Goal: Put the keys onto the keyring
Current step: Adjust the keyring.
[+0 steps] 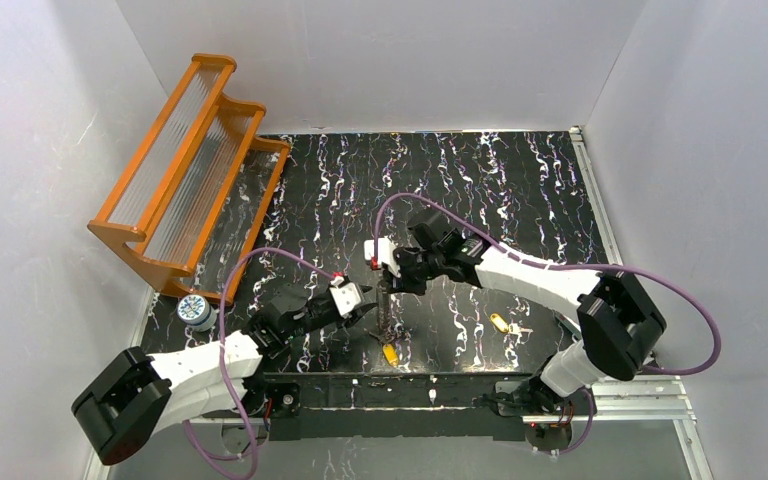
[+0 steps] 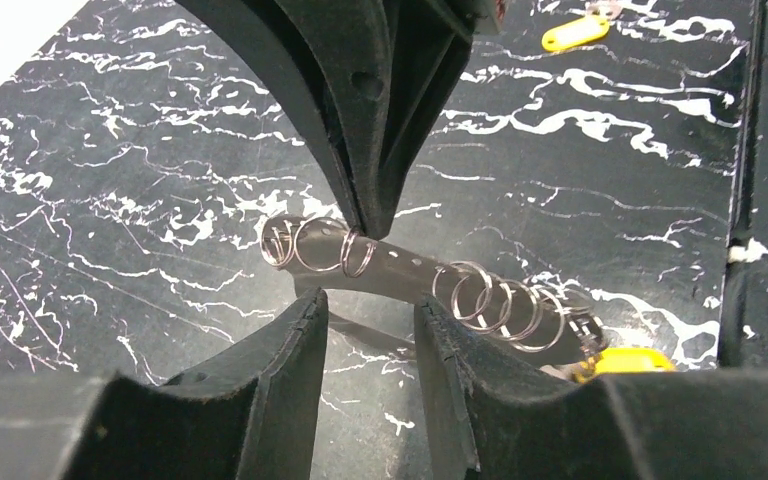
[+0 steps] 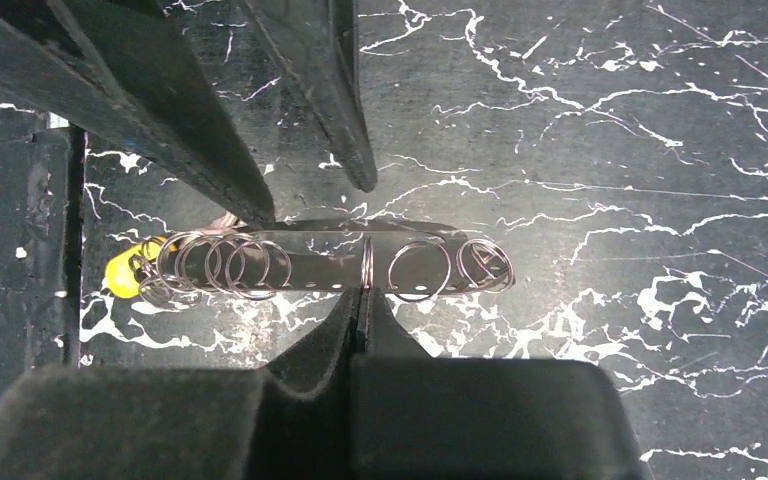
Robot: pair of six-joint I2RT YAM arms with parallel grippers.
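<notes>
The keyring (image 2: 405, 268) is a grey band threaded with several wire rings, held just above the dark table (image 1: 520, 200). My right gripper (image 3: 363, 292) is shut on it, pinching one wire ring at mid-band; it comes down from above in the left wrist view (image 2: 365, 222). My left gripper (image 2: 370, 315) is open, its fingertips just short of the band without closing on it. One yellow-headed key (image 2: 628, 360) sits at the band's low end, also visible from overhead (image 1: 391, 352). A second yellow key (image 1: 501, 323) lies on the table to the right.
An orange slatted rack (image 1: 185, 165) leans at the back left. A small round tin (image 1: 195, 310) stands by its foot. White walls close in three sides, and a black rail (image 1: 410, 385) runs along the near edge.
</notes>
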